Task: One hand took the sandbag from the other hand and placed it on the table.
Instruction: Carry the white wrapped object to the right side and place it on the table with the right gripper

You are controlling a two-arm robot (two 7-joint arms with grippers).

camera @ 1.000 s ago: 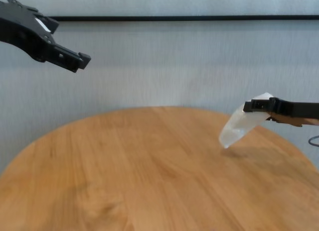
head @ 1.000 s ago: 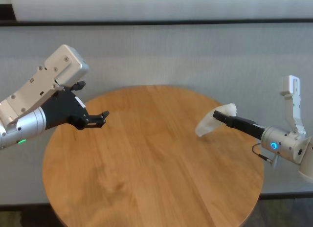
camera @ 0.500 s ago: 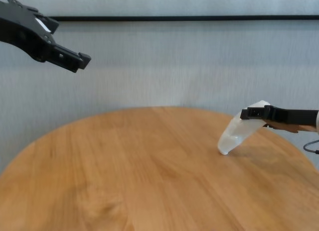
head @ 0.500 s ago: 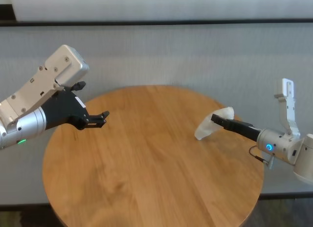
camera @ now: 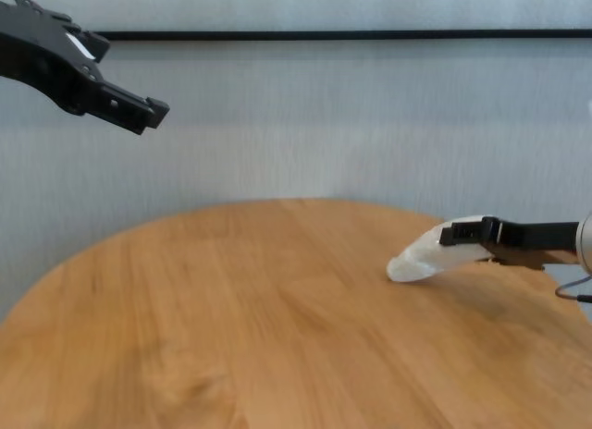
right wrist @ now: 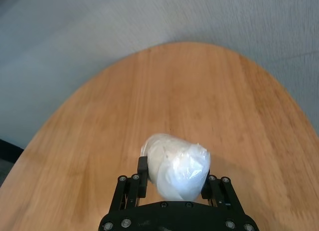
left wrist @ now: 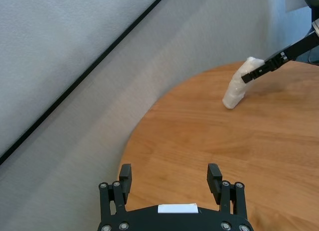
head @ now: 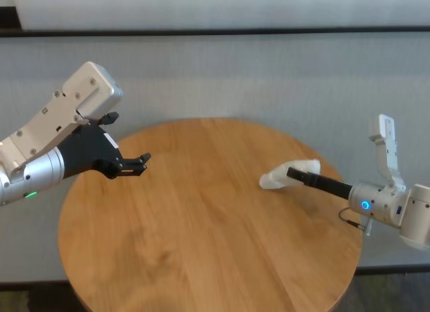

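The white sandbag (head: 282, 176) in clear wrap is gripped at one end by my right gripper (head: 296, 172), over the right side of the round wooden table (head: 201, 224). The bag slopes down, and its free end rests on or just above the wood in the chest view (camera: 416, 261). The right wrist view shows the bag (right wrist: 174, 161) between the shut fingers. My left gripper (head: 138, 163) is open and empty, held high over the table's left edge, far from the bag. The left wrist view shows the bag (left wrist: 238, 85) far off.
A grey wall (head: 222, 76) runs behind the table. The table's rim (camera: 74, 263) curves close under the left arm. Bare wood (camera: 231, 337) spans the middle and front.
My right gripper has come down and a little toward the centre with the sandbag, which has tipped flatter until its free end reached the wood. The left arm has not moved.
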